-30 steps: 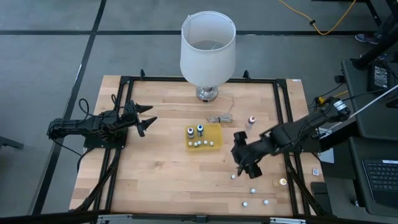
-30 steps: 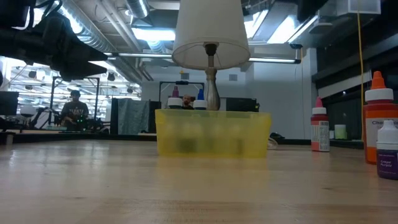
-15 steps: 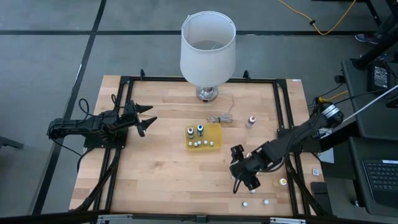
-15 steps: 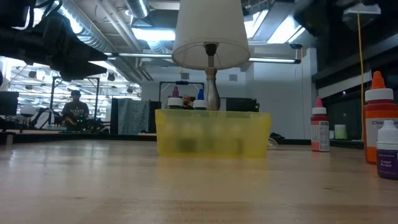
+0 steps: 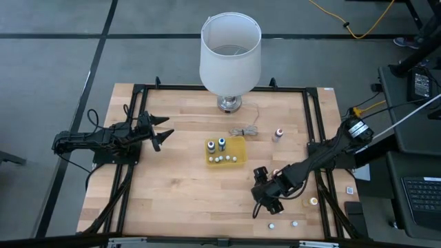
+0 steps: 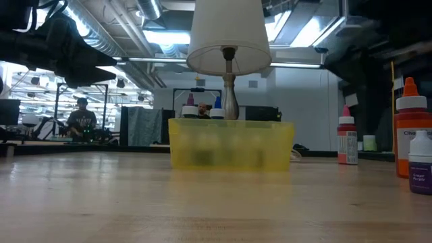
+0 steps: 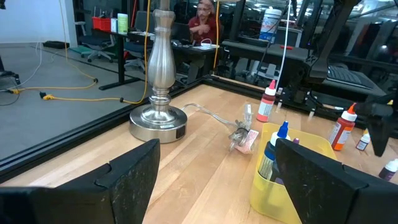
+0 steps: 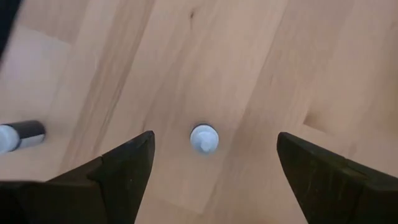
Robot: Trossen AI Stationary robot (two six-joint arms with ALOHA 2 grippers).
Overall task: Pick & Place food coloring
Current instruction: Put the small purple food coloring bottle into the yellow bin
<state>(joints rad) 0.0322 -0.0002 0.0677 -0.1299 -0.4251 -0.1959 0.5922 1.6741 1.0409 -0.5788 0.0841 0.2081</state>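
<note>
Small food coloring bottles are spread about. Several stand in the yellow tray (image 5: 227, 151) at the table's middle, and a red-topped one (image 5: 279, 133) stands to its right. Others stand near the front right (image 5: 271, 224) (image 5: 294, 223), beside an orange-topped one (image 5: 313, 202). My right gripper (image 5: 265, 200) points steeply down, open, over a white-capped bottle (image 8: 204, 138) that stands upright on the wood. Its fingers (image 8: 127, 165) stand on either side of the bottle, clear of it. My left gripper (image 5: 162, 131) waits open and level at the table's left.
A big white lamp (image 5: 230, 55) stands at the far middle, with its cord (image 5: 244, 129) lying behind the tray. Another small bottle (image 8: 18, 134) lies close to my right gripper. A black frame (image 5: 313, 131) rims the table. Bare wood stretches across the left and near middle.
My right gripper has come down and toward the table's near edge, tipping steeper, and now hangs low over the front-right bottles. It has stayed open. No bottle has moved.
</note>
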